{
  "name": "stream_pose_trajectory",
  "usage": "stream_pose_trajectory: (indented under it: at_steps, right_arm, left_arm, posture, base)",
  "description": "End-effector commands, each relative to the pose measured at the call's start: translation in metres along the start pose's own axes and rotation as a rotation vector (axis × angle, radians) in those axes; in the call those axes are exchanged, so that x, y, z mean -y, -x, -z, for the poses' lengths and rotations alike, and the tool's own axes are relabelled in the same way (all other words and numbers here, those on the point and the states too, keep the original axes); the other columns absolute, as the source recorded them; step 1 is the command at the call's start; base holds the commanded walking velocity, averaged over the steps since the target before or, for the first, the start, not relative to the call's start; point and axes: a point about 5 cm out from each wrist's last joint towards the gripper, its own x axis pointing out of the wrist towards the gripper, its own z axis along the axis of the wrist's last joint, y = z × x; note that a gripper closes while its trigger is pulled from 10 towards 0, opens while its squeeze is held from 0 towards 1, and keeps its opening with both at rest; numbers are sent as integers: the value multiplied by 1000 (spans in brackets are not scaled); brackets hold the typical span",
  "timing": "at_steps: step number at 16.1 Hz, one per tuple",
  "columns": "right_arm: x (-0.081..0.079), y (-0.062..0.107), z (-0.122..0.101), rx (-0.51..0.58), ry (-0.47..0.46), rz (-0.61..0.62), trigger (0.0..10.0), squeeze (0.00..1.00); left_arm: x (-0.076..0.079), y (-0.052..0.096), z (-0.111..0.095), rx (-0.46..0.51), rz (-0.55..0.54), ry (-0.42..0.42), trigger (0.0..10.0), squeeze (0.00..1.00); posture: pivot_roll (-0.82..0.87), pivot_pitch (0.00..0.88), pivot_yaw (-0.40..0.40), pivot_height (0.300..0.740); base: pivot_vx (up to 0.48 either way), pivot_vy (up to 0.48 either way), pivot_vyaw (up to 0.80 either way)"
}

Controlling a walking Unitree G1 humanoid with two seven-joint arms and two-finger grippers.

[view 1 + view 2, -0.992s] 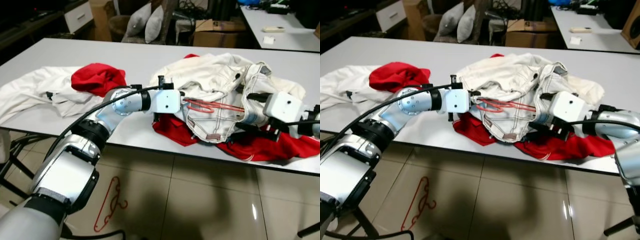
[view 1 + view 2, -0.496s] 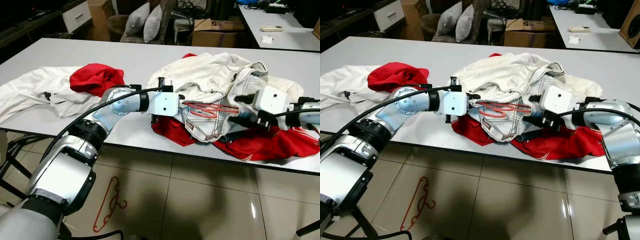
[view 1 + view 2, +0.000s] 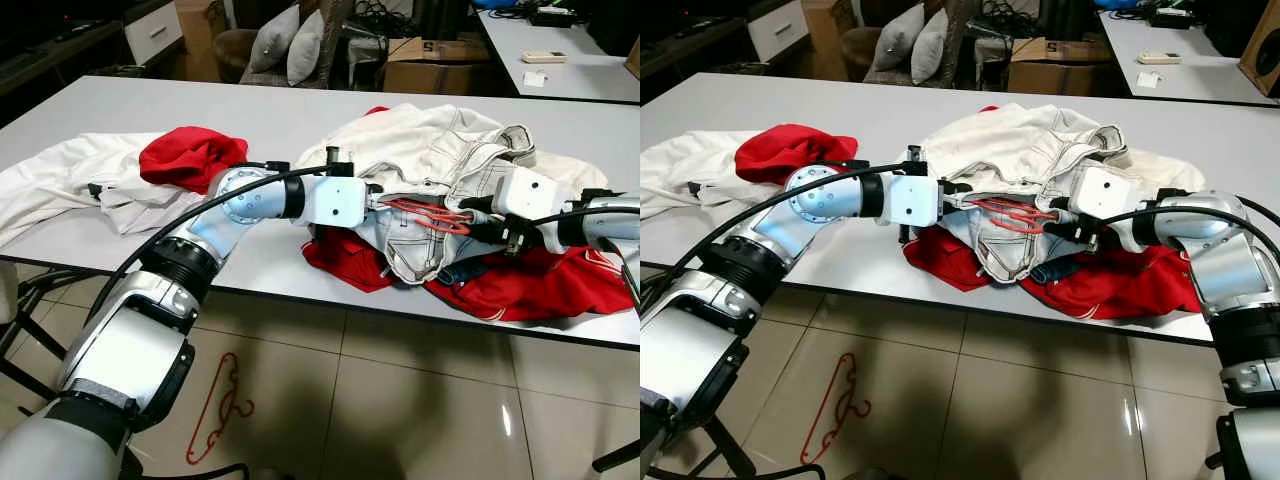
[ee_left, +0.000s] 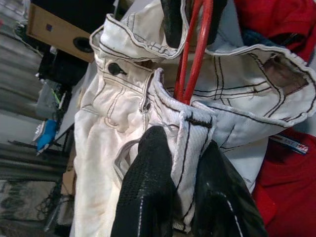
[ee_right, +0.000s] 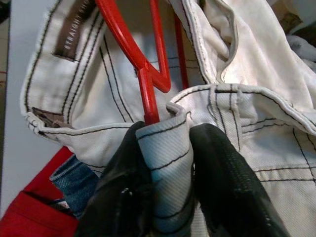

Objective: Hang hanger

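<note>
The red hanger [image 3: 428, 214] lies half buried in the white jeans [image 3: 440, 160], its hook unseen. A red garment [image 3: 540, 285] is mostly covered beneath them. At the tabletop's left edge, a white garment [image 3: 60, 180] is cut off.

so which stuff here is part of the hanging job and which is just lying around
In the job: red hanger; white jeans; left gripper and right gripper, both clamped on the waistband.

Lying about: red shirt; red cloth; floor hanger; pillows; boxes.
</note>
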Motion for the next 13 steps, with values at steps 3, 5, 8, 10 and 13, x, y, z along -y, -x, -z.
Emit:
stream_pose_trajectory:
  at_steps: [3, 5, 8, 10, 13]
  right_arm:
    - [4, -6, -4, -11, 24, 16, 0, 0]
    - [4, -6, -3, -21, 26, 24, 0, 0]
    - [5, -6, -2, -17, 26, 45, 0, 0]
    - [4, -7, -2, -1, 25, 61, 0, 0]
    - [5, -6, -1, -1, 49, 107, 0, 0]
  left_arm:
    - [-4, -1, -15, 97, -10, 2, 0, 0]
    - [-4, 1, -14, 93, -2, 3, 0, 0]
    - [-3, 3, -12, 81, 5, 8, 0, 0]
    - [-4, 5, -11, 72, 0, 14, 0, 0]
    - [-6, 6, -9, 58, -12, 14, 0, 0]
  posture:
    - [-62, 0, 66, 740]
    - [-61, 0, 67, 740]
    - [-63, 0, 67, 740]
    - [-64, 0, 70, 740]
    - [-65, 0, 73, 740]
  base:
    - [0, 0, 0]
    - [0, 0, 0]
    - [0, 0, 0]
    - [0, 0, 0]
    - [0, 0, 0]
